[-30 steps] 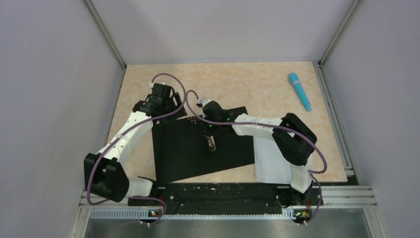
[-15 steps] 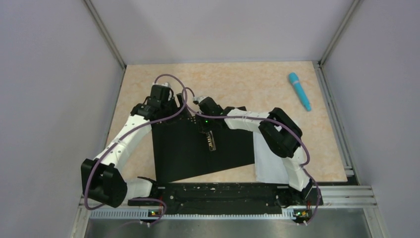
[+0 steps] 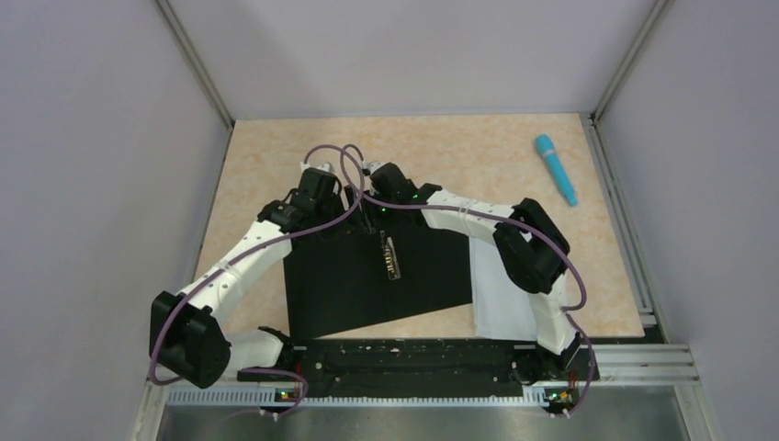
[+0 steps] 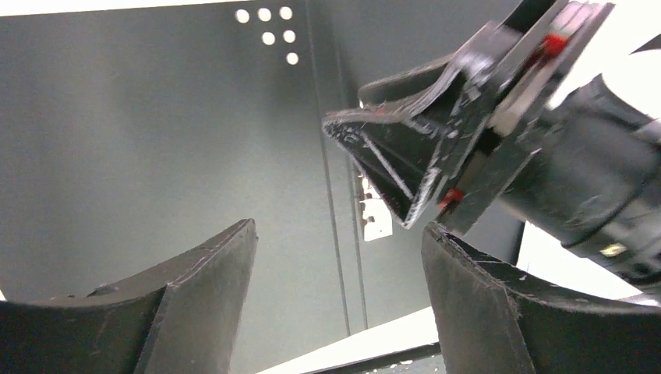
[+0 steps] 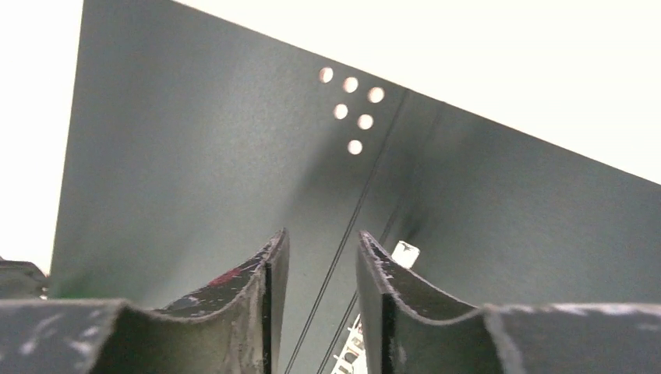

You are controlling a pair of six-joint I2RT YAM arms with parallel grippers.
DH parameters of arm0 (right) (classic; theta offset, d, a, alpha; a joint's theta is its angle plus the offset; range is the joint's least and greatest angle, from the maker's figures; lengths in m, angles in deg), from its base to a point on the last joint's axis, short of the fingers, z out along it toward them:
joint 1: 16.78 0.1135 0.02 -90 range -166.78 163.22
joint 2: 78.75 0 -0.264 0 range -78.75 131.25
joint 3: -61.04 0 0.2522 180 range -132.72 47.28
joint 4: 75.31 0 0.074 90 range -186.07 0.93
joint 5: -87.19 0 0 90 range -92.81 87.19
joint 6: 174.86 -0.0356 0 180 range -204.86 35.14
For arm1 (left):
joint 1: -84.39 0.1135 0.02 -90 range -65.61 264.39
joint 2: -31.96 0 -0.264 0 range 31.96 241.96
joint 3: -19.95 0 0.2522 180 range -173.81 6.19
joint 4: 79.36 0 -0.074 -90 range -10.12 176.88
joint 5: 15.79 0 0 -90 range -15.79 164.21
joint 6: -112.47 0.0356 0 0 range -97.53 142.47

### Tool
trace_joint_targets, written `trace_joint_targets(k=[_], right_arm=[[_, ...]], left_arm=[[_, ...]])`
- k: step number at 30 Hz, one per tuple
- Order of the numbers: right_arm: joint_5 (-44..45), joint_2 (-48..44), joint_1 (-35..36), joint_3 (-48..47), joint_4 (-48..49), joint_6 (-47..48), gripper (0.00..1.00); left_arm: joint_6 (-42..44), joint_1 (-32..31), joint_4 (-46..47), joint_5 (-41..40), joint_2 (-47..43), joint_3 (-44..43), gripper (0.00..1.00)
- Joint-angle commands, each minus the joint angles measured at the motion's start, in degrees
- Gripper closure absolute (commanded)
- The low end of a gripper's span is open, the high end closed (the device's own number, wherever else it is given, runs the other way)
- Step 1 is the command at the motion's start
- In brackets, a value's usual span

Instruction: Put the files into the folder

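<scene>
The folder (image 3: 340,276) lies open in the middle of the table, black inside up, with its metal clip (image 3: 392,257) on the spine. The files (image 3: 501,294), white sheets, lie right of it, partly under the right arm. My left gripper (image 3: 338,209) is open and empty above the folder's far edge, left of the spine; its wrist view shows the black inside (image 4: 156,140) and the clip (image 4: 377,220). My right gripper (image 3: 378,219) hovers at the spine's far end, jaws a narrow gap apart, holding nothing (image 5: 321,238). It also shows in the left wrist view (image 4: 351,132).
A blue pen-like object (image 3: 556,168) lies at the far right of the table. Grey walls stand on three sides. A black rail (image 3: 413,354) runs along the near edge by the arm bases. Small punched holes (image 5: 351,109) mark the folder's cover.
My left gripper has moved right, close to the right gripper at the folder's far edge. The right arm has shifted slightly left and farther back. The folder and files have not moved.
</scene>
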Motion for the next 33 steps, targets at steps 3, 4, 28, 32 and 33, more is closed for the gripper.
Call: trace_joint_targets(k=[3,4,28,32,33], right_arm=[[5.0,-13.41,-6.17,4.91,-0.87,-5.92,0.55],[6.67,-15.53,-7.02,6.91,-0.94,-6.46,0.53],[11.91,-41.7,-16.79,33.15,-2.81,-7.7,0.44],[12.46,-41.01,-16.76,34.4,-2.67,-7.9,0.44],[12.7,-41.04,-16.8,34.78,-2.58,-7.94,0.44]], left_arm=[[-5.63,-8.14,3.82,-10.1,3.9,-2.12,0.21],[-6.21,-9.85,3.43,-12.15,5.66,-3.26,0.22],[-13.12,-22.32,-3.07,-24.99,33.78,-18.34,0.56],[-12.29,-22.26,-2.83,-25.31,34.74,-18.44,0.61],[-11.97,-22.23,-2.65,-25.28,34.94,-18.5,0.61]])
